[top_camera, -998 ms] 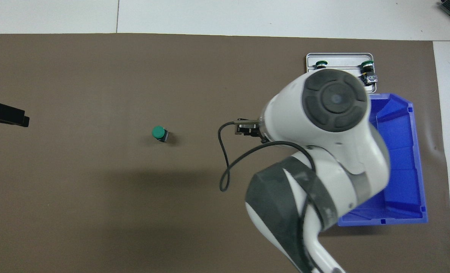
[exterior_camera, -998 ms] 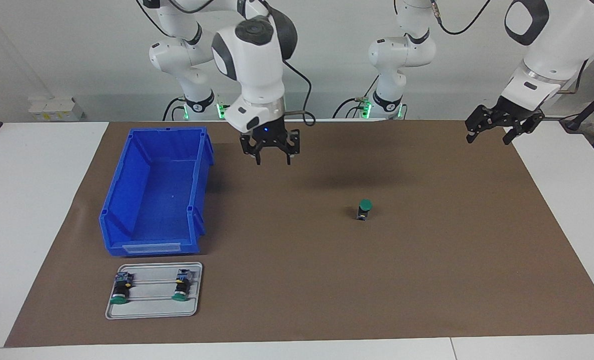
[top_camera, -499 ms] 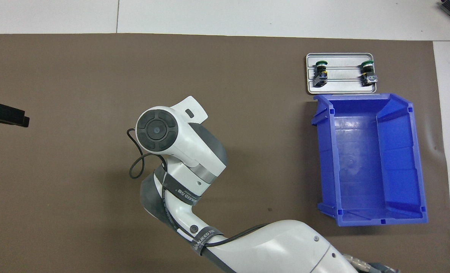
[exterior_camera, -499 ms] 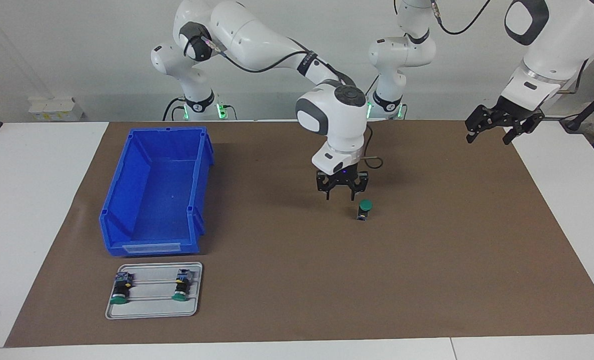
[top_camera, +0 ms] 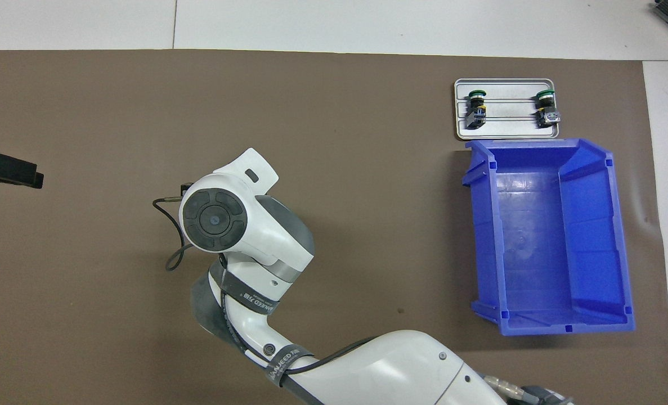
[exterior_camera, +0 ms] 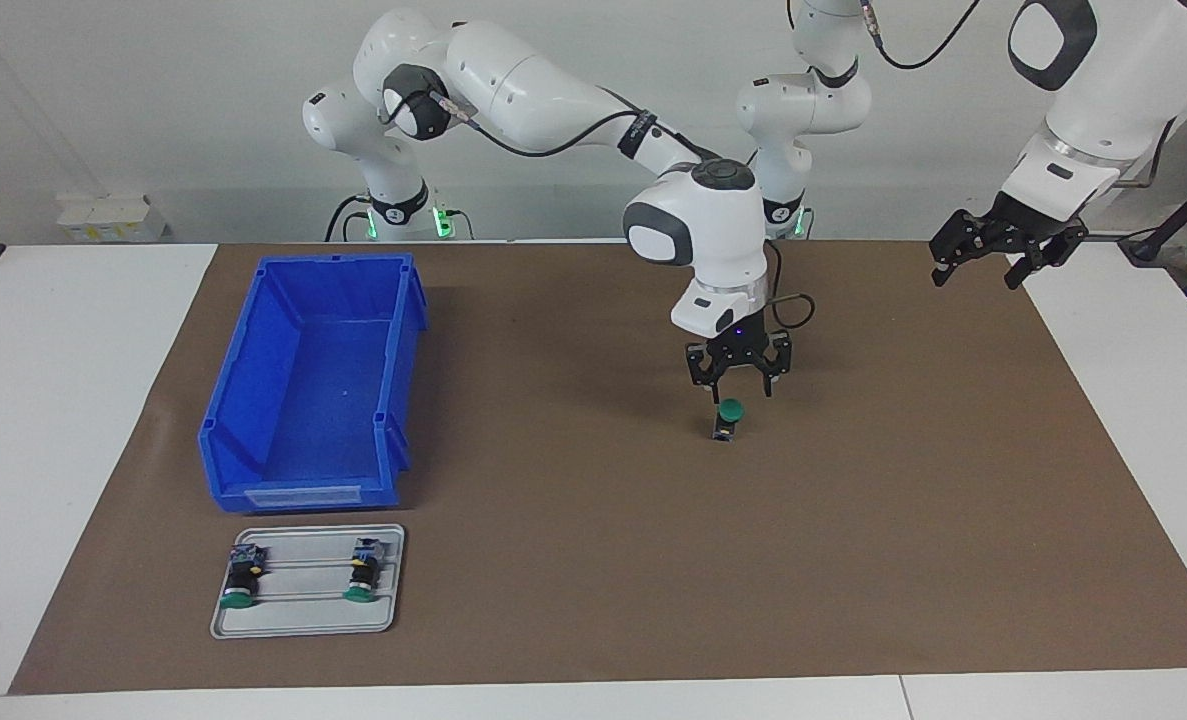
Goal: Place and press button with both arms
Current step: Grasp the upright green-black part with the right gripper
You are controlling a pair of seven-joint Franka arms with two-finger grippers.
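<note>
Green button (exterior_camera: 729, 412) (upright) under right gripper (exterior_camera: 738, 389), jaws apart; left gripper (exterior_camera: 987, 268) jaws apart

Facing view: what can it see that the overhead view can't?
Only the facing view shows the button standing on the mat, with the right gripper just above its green cap. Only the overhead view shows the right arm's wrist from above, covering that spot. Both show the blue bin, the tray with two more buttons, and the waiting left gripper.
</note>
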